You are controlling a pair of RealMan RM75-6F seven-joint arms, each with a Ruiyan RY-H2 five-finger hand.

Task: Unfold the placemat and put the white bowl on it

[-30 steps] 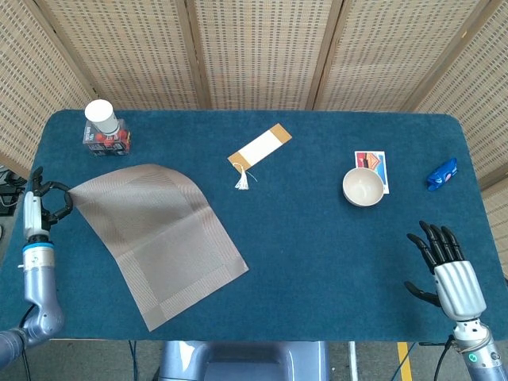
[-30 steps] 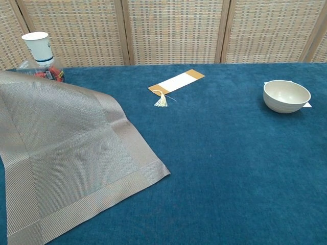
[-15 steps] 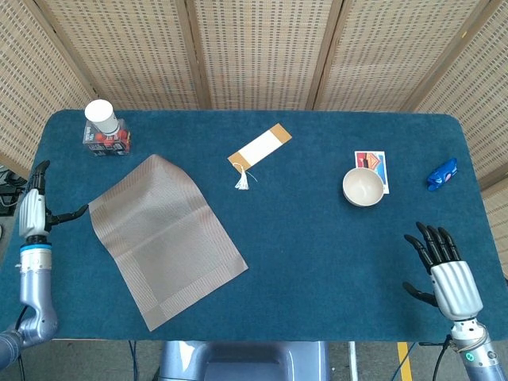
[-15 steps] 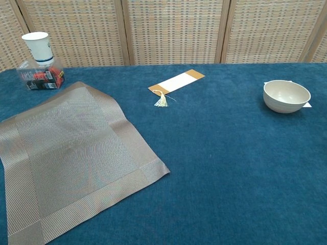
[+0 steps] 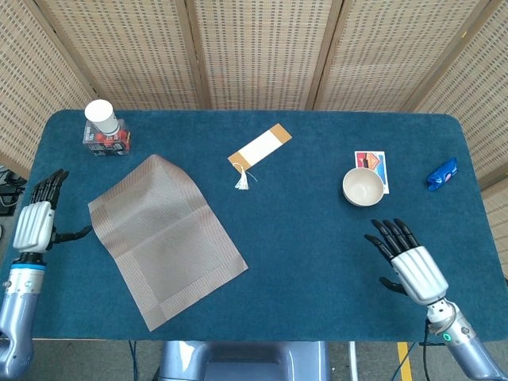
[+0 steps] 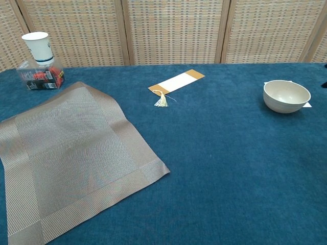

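Note:
The grey-brown woven placemat [image 5: 164, 236] [image 6: 69, 158] lies spread flat on the left part of the blue table, turned at an angle. The white bowl [image 5: 363, 187] [image 6: 286, 96] stands upright at the right, partly on a small picture card [image 5: 373, 167]. My left hand [image 5: 36, 223] hovers off the table's left edge beside the placemat's left corner, fingers apart, holding nothing. My right hand [image 5: 411, 266] is over the front right of the table, below and to the right of the bowl, fingers spread and empty. Only my right hand's fingertips show in the chest view.
A paper cup [image 5: 101, 117] [image 6: 39, 47] stands on a clear box of small items [image 5: 105, 140] [image 6: 40, 77] at the back left. A white and tan bookmark with a tassel [image 5: 259, 149] [image 6: 176, 83] lies at mid back. A blue packet [image 5: 442, 174] sits near the right edge.
The left hand let go of the placemat's lifted corner and drew back; the mat dropped flat. The right hand moved left and down toward the bowl.

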